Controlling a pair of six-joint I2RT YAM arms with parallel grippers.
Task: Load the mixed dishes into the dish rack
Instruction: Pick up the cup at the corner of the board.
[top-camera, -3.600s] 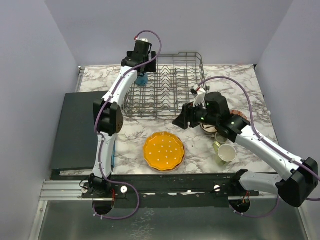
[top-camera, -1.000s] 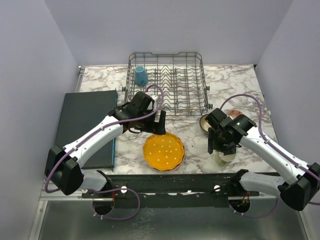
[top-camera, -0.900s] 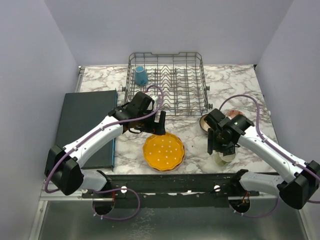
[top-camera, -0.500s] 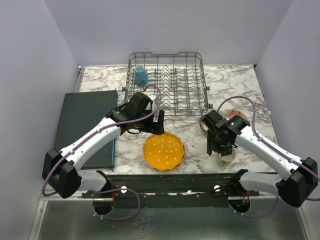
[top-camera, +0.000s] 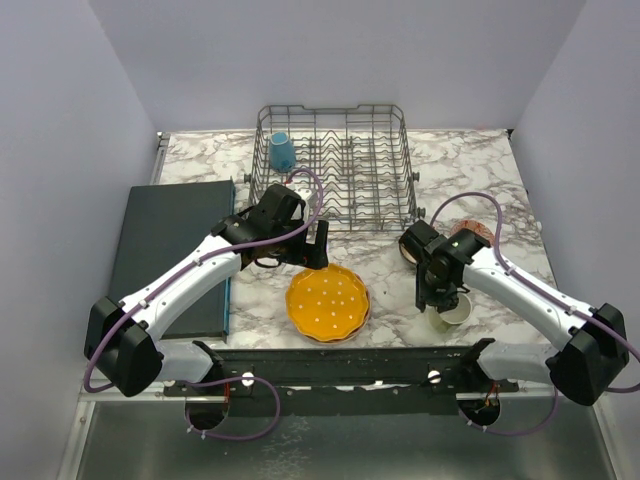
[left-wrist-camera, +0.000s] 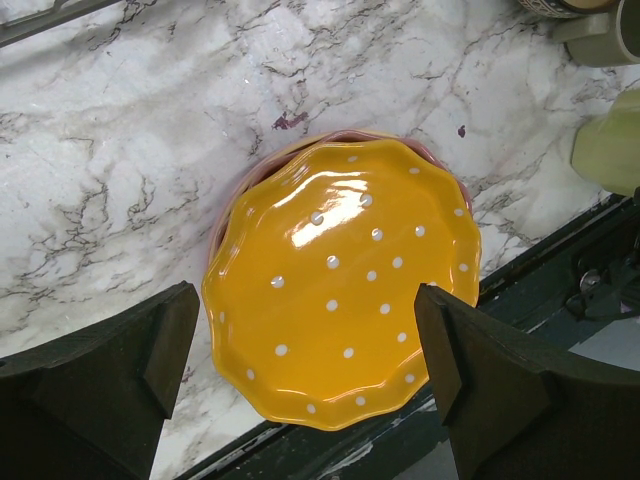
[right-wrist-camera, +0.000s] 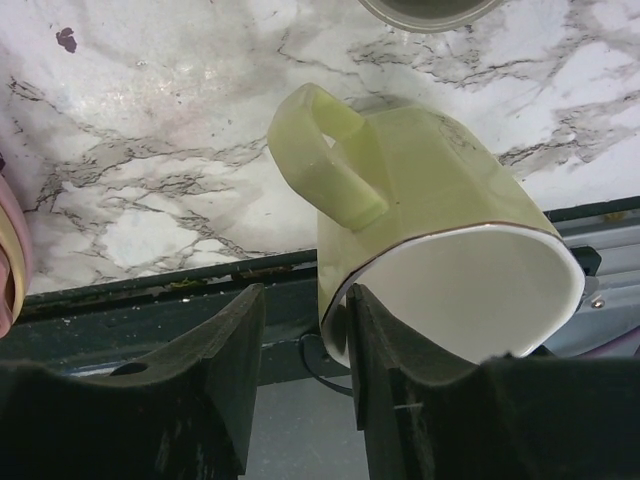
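The orange scalloped, white-dotted plate (top-camera: 328, 302) (left-wrist-camera: 340, 290) lies on a pink plate (left-wrist-camera: 402, 142) near the table's front edge. My left gripper (top-camera: 298, 252) (left-wrist-camera: 305, 320) hovers above it, open wide, with a finger on each side and apart from it. A pale yellow-green mug (top-camera: 452, 312) (right-wrist-camera: 430, 200) stands upright at the front right. My right gripper (top-camera: 438, 288) (right-wrist-camera: 303, 300) straddles its rim: one finger is inside the mouth, the other outside with a gap to the wall. A blue mug (top-camera: 282, 152) sits in the dish rack (top-camera: 330, 108).
An olive mug (right-wrist-camera: 425, 8) (left-wrist-camera: 600, 35) lies just beyond the yellow-green one. A dark brown bowl (top-camera: 410, 245) and a patterned bowl (top-camera: 474, 232) sit behind the right gripper. A dark flat mat (top-camera: 165, 250) covers the left side. The black front rail (top-camera: 350, 360) runs close under both grippers.
The right gripper's jaws have narrowed around the yellow-green mug's rim, and the arm has shifted to the right. The left gripper has moved away from the rack toward the plate, still open.
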